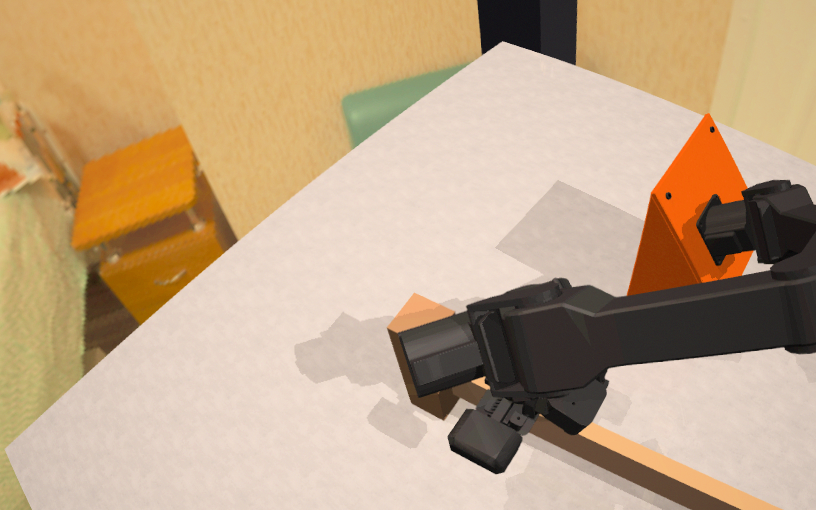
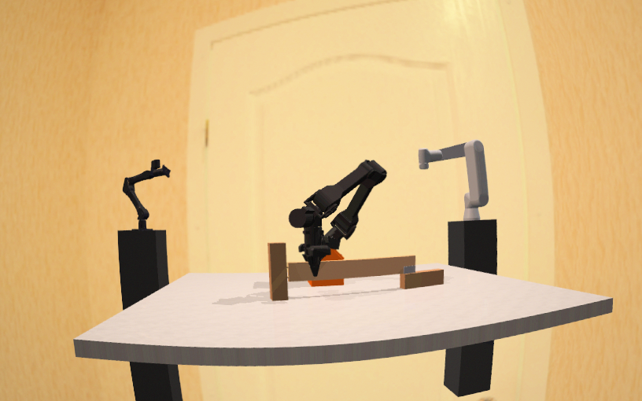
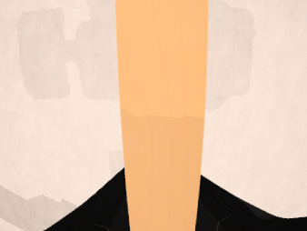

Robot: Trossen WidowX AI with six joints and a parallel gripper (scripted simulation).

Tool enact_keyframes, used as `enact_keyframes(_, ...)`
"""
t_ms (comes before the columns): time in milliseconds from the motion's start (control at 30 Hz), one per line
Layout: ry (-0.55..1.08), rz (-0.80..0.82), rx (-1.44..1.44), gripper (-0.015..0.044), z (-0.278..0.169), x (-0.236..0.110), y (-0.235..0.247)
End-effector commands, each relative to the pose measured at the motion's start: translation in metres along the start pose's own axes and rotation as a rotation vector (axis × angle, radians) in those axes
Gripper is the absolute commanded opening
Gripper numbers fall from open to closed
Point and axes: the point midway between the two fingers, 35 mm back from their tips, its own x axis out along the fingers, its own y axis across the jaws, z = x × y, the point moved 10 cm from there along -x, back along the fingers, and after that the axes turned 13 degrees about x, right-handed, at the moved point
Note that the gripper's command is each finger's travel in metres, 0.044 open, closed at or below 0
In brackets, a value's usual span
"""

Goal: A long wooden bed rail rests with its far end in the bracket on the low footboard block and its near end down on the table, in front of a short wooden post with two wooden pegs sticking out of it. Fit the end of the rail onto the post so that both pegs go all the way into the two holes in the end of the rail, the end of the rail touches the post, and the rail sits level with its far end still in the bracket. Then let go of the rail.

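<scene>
My gripper is shut on the long wooden rail, close to its near end. The rail is held off the table, about level. In the exterior view its near end stands right against the short upright post, with at most a thin line between them; the pegs are hidden. Its far end is at the small grey bracket on the low footboard block. In the wrist view the rail runs straight up the middle between my dark fingers.
The arm's orange base wedge stands behind the rail. Two other arms stand on black pedestals, one at the left and one at the right, beyond the table. The table's edge is left of the post.
</scene>
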Motion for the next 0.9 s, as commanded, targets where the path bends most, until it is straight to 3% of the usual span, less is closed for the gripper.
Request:
enact_keyframes(0,0.002,-0.009,0.000,0.0000,-0.0033,-0.0022,-0.0018)
enact_keyframes(833,0.002,-0.009,-0.001,0.0000,-0.0107,-0.0021,-0.0035)
enact_keyframes(867,-0.001,0.000,0.000,0.0026,-0.0076,0.0004,-0.0017)
